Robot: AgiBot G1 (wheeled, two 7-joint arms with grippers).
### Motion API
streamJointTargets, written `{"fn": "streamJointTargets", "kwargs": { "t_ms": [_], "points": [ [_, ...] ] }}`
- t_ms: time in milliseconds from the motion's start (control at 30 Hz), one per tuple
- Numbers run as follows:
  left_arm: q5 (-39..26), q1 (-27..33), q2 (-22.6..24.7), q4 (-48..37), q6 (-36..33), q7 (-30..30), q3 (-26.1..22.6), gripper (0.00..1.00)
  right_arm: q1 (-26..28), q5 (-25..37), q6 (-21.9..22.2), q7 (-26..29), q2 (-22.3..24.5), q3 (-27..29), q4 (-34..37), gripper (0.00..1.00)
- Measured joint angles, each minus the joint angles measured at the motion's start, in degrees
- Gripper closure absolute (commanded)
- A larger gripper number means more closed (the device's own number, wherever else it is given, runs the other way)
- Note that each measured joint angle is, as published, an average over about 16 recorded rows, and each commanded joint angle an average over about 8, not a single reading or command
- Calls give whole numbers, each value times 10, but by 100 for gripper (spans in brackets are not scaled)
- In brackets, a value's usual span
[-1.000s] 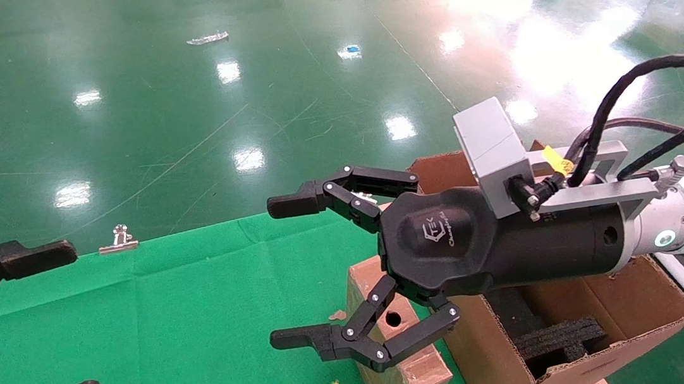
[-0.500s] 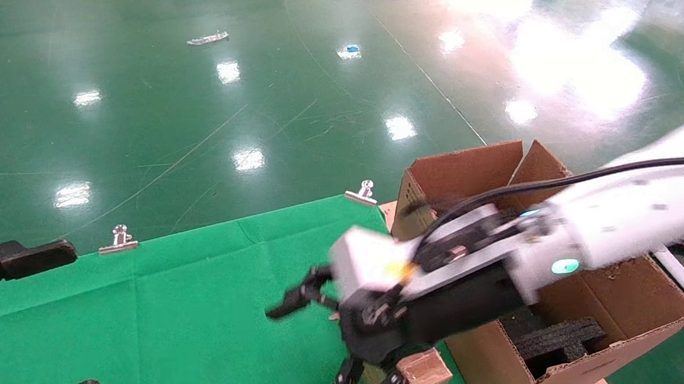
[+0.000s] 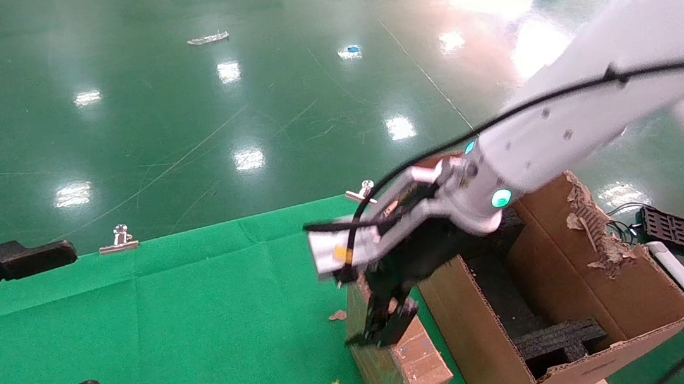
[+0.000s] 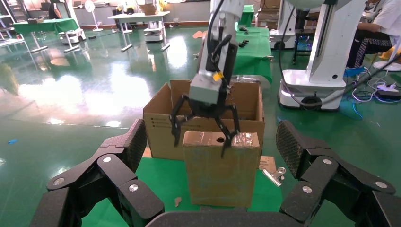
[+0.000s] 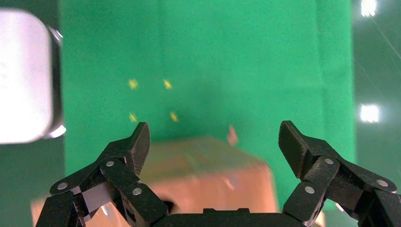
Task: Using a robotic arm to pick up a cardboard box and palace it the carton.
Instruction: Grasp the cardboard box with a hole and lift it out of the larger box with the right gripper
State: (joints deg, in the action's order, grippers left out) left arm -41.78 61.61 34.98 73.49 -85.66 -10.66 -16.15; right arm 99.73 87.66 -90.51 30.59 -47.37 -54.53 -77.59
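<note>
The right robotic arm [image 3: 564, 124] reaches in from the far right and angles steeply down, its pincer [image 3: 388, 330] pointing at the bench [image 3: 170, 312]. Fingers spread wide, one over the cardboard box's top, the other past its end, not closed on it. The cardboard box [image 3: 398, 364] stands upright on the green cloth at the bench's near right, long axis vertical, its round hole in the top facing up. Just beside it on the right sits the carton [image 3: 581, 294], flaps open, black foam inside. The left pincer [image 3: 19, 327] hangs at the left edge, fingers wide apart, holding nothing.
</note>
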Motion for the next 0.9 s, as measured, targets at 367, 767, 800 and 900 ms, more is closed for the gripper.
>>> {"fn": "streamJointTargets", "kwargs": {
  "t_ms": [367, 767, 800, 900],
  "points": [
    [0, 0, 0, 0, 0, 0, 0, 0, 133, 2, 1, 44, 4, -153, -2, 0],
    [1, 0, 0, 0, 0, 0, -1, 0, 190, -31, 14, 75, -5, -268, -3, 0],
    [1, 0, 0, 0, 0, 1, -1, 0, 194, -32, 14, 85, -6, -274, -2, 0],
    [1, 0, 0, 0, 0, 1, -1, 0, 205, -35, 13, 128, -12, -293, 2, 0]
  ]
}}
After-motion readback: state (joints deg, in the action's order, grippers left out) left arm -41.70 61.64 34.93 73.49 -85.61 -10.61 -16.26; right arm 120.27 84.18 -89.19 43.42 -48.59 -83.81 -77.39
